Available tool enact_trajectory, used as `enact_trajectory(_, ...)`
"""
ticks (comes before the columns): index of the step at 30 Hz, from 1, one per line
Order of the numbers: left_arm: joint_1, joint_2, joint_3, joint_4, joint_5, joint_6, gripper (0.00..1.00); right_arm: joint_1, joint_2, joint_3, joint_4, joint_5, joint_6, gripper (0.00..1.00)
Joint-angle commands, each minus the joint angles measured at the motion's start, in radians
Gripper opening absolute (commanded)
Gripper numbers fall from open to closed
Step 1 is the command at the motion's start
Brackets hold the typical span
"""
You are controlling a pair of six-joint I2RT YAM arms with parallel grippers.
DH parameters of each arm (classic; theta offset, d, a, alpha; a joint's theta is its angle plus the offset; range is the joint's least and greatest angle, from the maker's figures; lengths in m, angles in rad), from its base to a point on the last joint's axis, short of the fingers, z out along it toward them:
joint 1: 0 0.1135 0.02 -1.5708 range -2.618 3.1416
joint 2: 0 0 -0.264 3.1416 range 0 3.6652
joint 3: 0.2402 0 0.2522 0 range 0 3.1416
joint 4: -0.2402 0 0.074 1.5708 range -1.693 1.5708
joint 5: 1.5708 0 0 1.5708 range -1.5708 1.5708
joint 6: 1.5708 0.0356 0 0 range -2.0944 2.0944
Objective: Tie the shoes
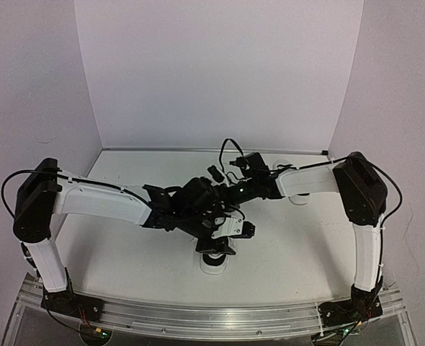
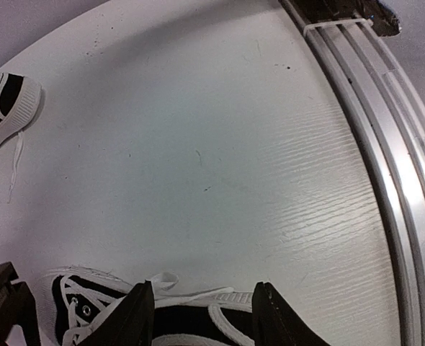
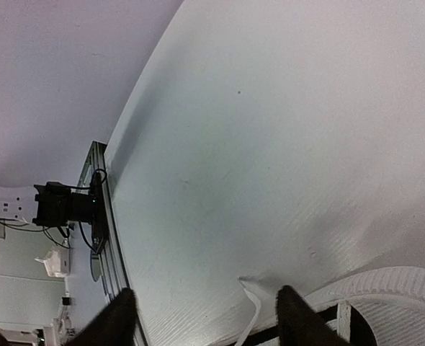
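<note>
One black shoe with a white sole and white laces lies right under my left gripper. Its fingers stand apart over the shoe, and a loose lace loop rests on the table just past them. My right gripper is open too; a lace end lies between its fingers, not pinched, with the shoe's white ribbed sole beside it. In the top view both wrists meet over this shoe, hiding most of it. A second shoe lies apart, at the left edge of the left wrist view.
An aluminium rail runs along the table's near edge, with the right arm's base on it. The left arm's base sits on the same rail. White walls enclose the table at the back and sides.
</note>
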Motion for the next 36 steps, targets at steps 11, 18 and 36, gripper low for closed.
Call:
enact_trajectory(11, 0.335, -0.156, -0.111, 0.142, 0.136, -0.277, 0.52, -0.093, -0.344, -0.3, -0.069, 0.063, -0.099, 0.7)
enact_trajectory(18, 0.383, -0.017, -0.062, 0.178, 0.233, -0.272, 0.54, -0.09, -0.422, -0.517, 0.011, 0.061, -0.077, 0.62)
enact_trajectory(36, 0.367, 0.155, 0.01, 0.071, 0.294, -0.051, 0.48, -0.017, -0.269, -0.48, 0.052, 0.189, -0.067, 0.49)
